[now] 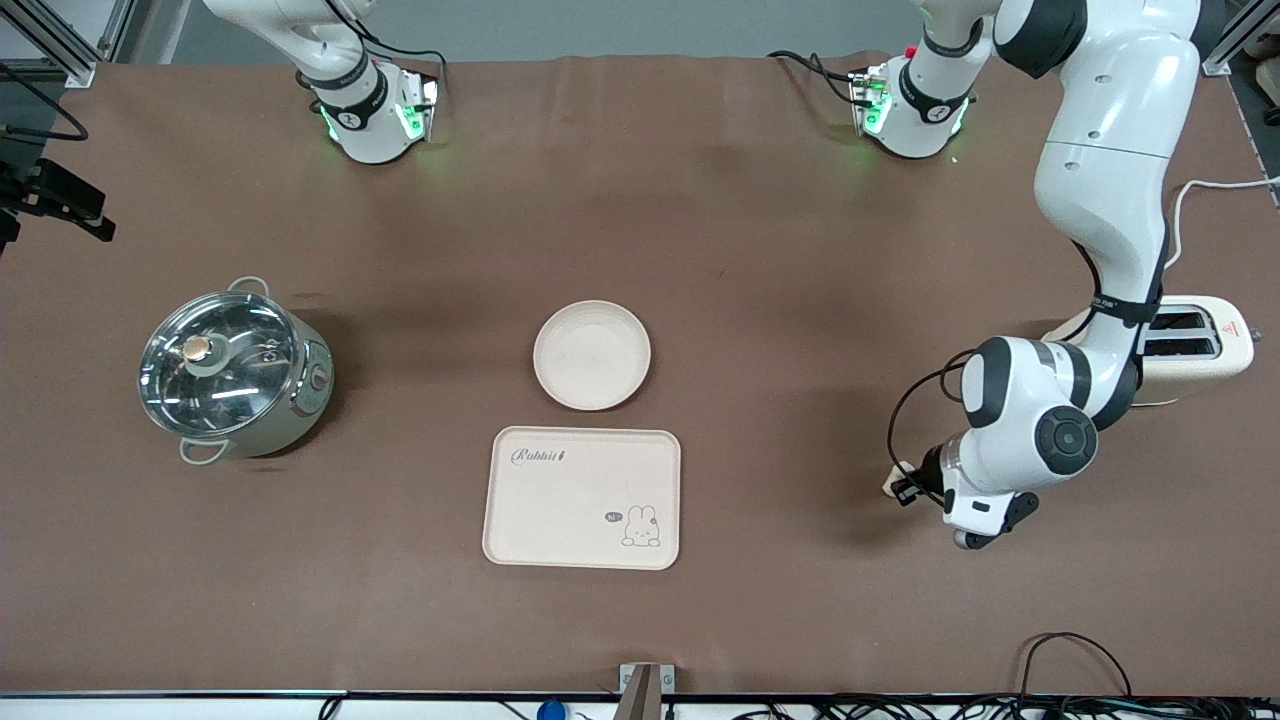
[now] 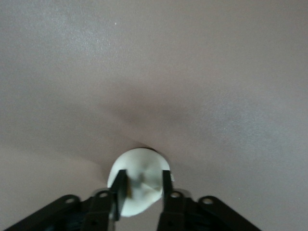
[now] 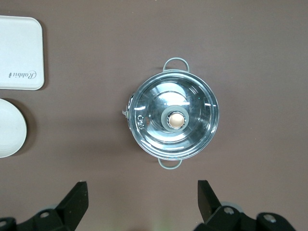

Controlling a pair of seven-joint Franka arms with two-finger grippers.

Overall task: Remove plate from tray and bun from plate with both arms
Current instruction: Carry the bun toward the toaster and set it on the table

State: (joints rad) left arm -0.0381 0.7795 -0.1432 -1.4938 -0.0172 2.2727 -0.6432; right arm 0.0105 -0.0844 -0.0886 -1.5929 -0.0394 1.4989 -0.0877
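The round cream plate (image 1: 592, 355) lies on the brown table, just farther from the front camera than the rabbit tray (image 1: 582, 497); its edge also shows in the right wrist view (image 3: 9, 127). My left gripper (image 1: 905, 487) is low over the table toward the left arm's end, well away from the plate. In the left wrist view the left gripper (image 2: 143, 185) is opening around the pale bun (image 2: 139, 168), one finger on each side of it. My right gripper (image 3: 142, 202) is open and empty, high above the table beside the pot; it shows at the left edge of the front view.
A steel pot with a glass lid (image 1: 232, 368) stands toward the right arm's end and also shows in the right wrist view (image 3: 173, 119). A cream toaster (image 1: 1195, 340) stands by the left arm's elbow. The tray shows in the right wrist view (image 3: 19, 53).
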